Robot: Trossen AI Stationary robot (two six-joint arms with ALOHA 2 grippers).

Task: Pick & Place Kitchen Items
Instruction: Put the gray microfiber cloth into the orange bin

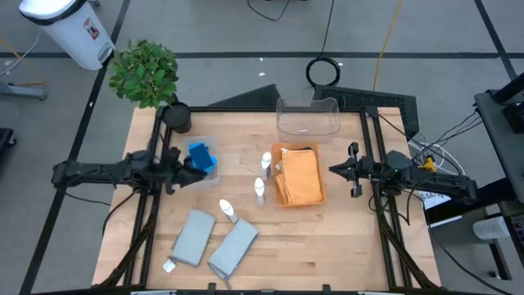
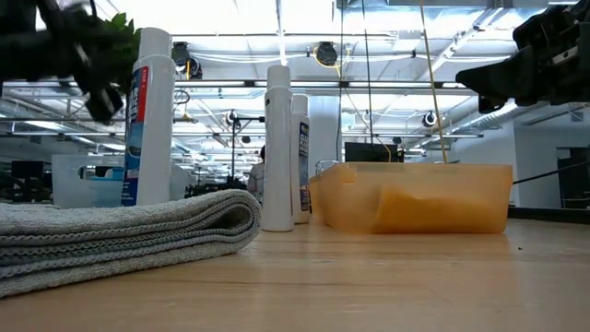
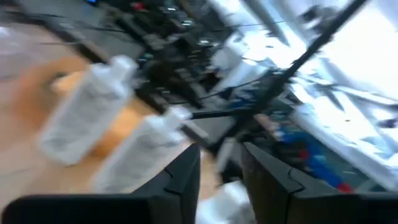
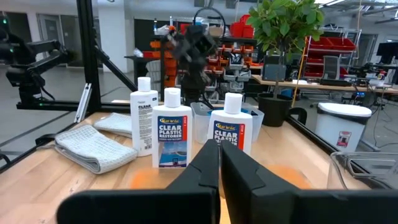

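Blue sponges [image 1: 201,155] lie in a small clear bin [image 1: 214,170] at the left. Three white bottles stand mid-table [image 1: 267,161] [image 1: 259,190] [image 1: 227,211]; they also show in the right wrist view [image 4: 172,127]. Two folded grey cloths [image 1: 191,238] [image 1: 233,247] lie flat near the front edge. An orange cloth [image 1: 299,176] lies in the orange tray [image 1: 279,150]. No dark green cloth shows. My left gripper [image 1: 193,168] hovers at the sponge bin's near-left side, fingers [image 3: 186,177] slightly apart and empty. My right gripper [image 1: 334,170] is shut and empty, in the air just right of the tray.
A larger clear bin [image 1: 307,116] stands at the far edge behind the tray. A green potted plant [image 1: 146,72] and a black pot [image 1: 176,116] stand at the far left corner. Bare wood lies at the front right [image 1: 327,246].
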